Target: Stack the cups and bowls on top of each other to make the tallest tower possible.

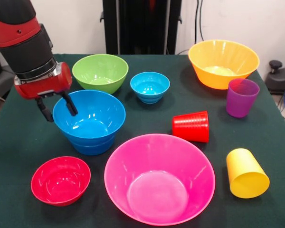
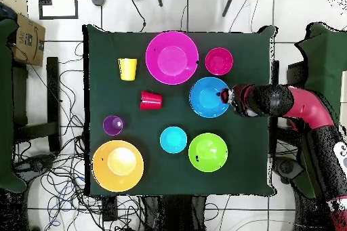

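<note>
Two blue bowls sit nested at the table's left. My gripper is open at their left rim, one finger inside the top bowl and one outside; it also shows in the overhead view. The green bowl, the small light-blue bowl and the orange bowl stand behind. The pink bowl and the small red bowl stand in front. The purple cup is upright. The red cup and the yellow cup lie on their sides.
The dark green table ends close to the pink and red bowls at the front. A cardboard box and cables lie on the floor around the table. The black pedestal stands at the far side.
</note>
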Motion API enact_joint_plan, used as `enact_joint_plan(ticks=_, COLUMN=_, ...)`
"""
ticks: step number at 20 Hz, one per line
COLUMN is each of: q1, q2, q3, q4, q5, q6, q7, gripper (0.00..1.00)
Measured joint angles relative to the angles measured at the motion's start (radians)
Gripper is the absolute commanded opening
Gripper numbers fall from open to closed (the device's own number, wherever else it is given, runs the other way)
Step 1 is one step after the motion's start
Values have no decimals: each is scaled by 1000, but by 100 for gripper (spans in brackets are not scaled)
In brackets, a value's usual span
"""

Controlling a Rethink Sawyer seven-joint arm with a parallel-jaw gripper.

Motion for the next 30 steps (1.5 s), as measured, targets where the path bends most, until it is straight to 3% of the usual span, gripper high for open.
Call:
enact_joint_plan(ticks=14, q1=24, q2=-87, q3=1, q4=28, q5=40, q6=147, q7=0, gripper=100)
enact_joint_plan(ticks=30, q1=32, q2=-115, q3=1, q4=64, q5=52, q6=157, q7=0, gripper=100)
